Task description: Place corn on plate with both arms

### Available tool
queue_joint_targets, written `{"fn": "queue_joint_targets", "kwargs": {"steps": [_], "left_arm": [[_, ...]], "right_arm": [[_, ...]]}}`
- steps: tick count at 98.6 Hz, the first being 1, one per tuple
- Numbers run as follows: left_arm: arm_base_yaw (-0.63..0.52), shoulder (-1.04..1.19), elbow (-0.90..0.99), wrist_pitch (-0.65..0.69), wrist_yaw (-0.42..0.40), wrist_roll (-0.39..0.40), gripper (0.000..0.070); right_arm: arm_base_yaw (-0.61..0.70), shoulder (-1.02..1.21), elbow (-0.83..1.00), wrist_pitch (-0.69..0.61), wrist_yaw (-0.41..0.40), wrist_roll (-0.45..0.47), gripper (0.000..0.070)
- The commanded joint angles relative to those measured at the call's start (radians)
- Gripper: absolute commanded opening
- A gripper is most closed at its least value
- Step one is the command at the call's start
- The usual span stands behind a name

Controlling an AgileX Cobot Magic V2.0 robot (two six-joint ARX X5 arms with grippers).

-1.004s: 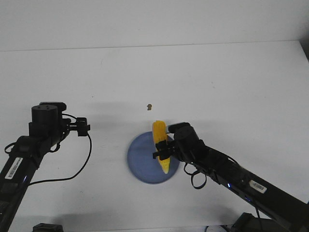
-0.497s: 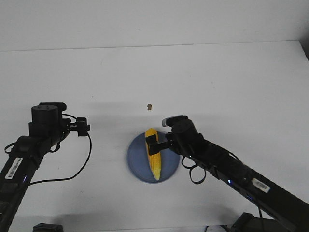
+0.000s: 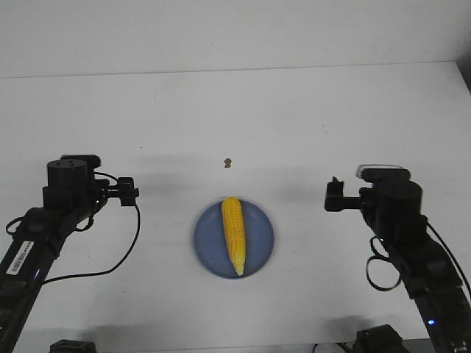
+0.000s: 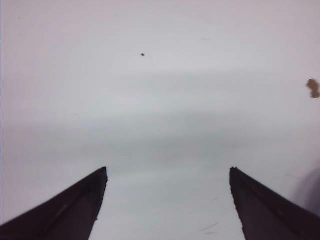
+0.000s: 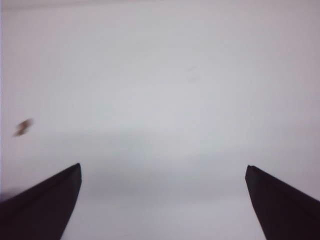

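Note:
The yellow corn [image 3: 233,234] lies lengthwise on the round blue plate [image 3: 208,244], pointed end toward the table's front edge, with nothing touching it. My left arm [image 3: 70,187] hangs well left of the plate. In its wrist view the left gripper [image 4: 168,170] is open over bare white table. My right arm [image 3: 388,200] hangs well right of the plate. Its gripper [image 5: 163,166] is also open, with only table between the fingers. Neither wrist view shows the corn, and only the edge of the plate shows in each.
A small brown speck [image 3: 228,162] lies on the white table [image 3: 331,118] just beyond the plate. It also appears at the edge of both wrist views, speck [image 4: 313,88] and speck [image 5: 22,127]. Black cables trail from both arms.
The right gripper set the corn down on the plate, opened, and pulled away to the right. The left arm has stayed put.

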State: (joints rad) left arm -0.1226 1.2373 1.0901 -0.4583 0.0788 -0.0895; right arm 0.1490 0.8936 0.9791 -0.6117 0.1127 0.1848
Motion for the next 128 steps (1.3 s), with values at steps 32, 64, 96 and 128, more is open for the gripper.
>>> {"fn": "queue_joint_targets", "kwargs": {"steps": [32, 64, 96, 128], "left_arm": [[-0.002, -0.280, -0.170, 0.160, -0.004, -0.025, 0.0509], [-0.003, -0.713, -0.485, 0.187, -0.019, -0.029, 0.0509], [-0.002, -0.901, -0.541, 0.167, -0.078, -0.080, 0.0502], [-0.002, -0.898, -0.541, 0.165, -0.082, -0.056, 0.0009]], "right_arm": [[-0.050, -0.375, -0.175, 0.034, -0.031, -0.134, 0.0700], [-0.050, -0.698, -0.408, 0.074, -0.099, -0.114, 0.0700], [-0.050, -0.720, -0.409, 0.072, -0.094, -0.130, 0.0633], [-0.050, -0.720, -0.409, 0.073, -0.077, -0.130, 0.0001]]}}
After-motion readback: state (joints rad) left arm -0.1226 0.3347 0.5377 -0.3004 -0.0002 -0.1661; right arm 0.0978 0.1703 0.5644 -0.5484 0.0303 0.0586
